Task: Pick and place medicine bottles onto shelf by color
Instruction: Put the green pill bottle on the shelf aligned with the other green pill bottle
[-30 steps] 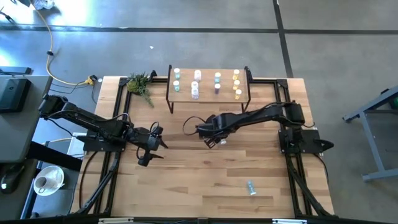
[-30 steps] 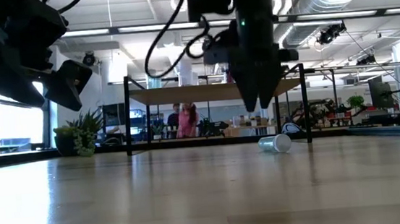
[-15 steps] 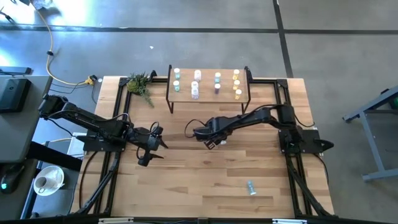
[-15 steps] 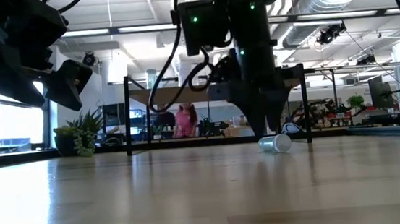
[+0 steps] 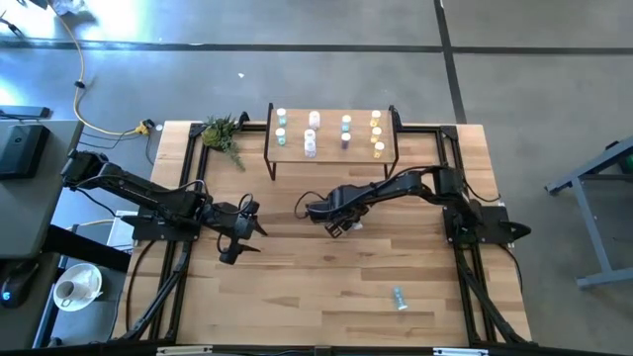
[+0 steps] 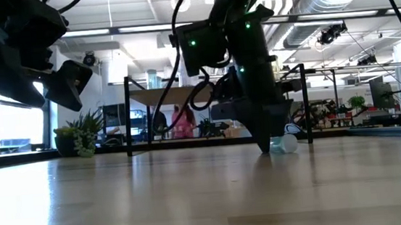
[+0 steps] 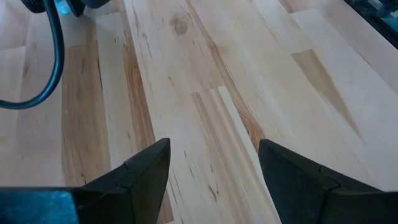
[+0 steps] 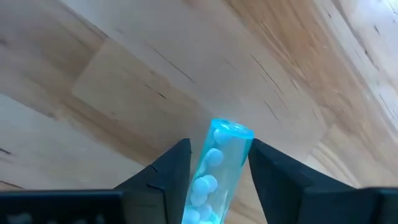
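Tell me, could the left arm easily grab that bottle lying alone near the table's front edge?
Probably yes: the left gripper is open and empty, the lone bottle lies on bare table, and nothing stands between them.

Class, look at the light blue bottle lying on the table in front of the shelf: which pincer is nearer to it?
Right. The right pincer straddles the light blue bottle, a finger on each side. The left pincer hangs open over bare table, well off to the bottle's left.

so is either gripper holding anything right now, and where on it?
The right gripper has its fingers on both sides of a light blue bottle lying on the table, along its body; a firm grip cannot be told. The left gripper is open and empty.
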Controlling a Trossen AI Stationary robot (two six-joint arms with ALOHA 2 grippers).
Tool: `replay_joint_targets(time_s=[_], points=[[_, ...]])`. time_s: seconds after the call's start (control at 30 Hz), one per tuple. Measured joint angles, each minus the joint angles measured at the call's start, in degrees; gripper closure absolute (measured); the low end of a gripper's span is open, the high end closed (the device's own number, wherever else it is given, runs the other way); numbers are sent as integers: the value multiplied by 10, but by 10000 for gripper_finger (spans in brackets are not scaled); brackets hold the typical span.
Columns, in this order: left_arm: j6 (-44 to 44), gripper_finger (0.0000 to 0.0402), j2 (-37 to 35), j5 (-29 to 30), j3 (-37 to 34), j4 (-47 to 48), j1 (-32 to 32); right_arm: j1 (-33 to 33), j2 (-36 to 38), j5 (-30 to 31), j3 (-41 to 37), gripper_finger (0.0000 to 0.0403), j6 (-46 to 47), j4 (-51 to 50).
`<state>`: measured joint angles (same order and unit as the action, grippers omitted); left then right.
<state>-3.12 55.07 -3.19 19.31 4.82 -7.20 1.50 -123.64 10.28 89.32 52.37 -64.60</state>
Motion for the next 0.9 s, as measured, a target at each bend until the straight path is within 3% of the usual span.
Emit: replay_joint_targets(time_s=[0.33, 0.6, 0.9], points=[[52, 167, 0, 0, 0, -1, 0, 0, 1, -12, -1, 316, -47, 5], [134, 167, 0, 0, 0, -4, 0, 18, 0, -19, 13, 322, -112, 16], [238, 167, 0, 0, 0, -11, 0, 67, -2, -18, 95, 324, -220, 54]])
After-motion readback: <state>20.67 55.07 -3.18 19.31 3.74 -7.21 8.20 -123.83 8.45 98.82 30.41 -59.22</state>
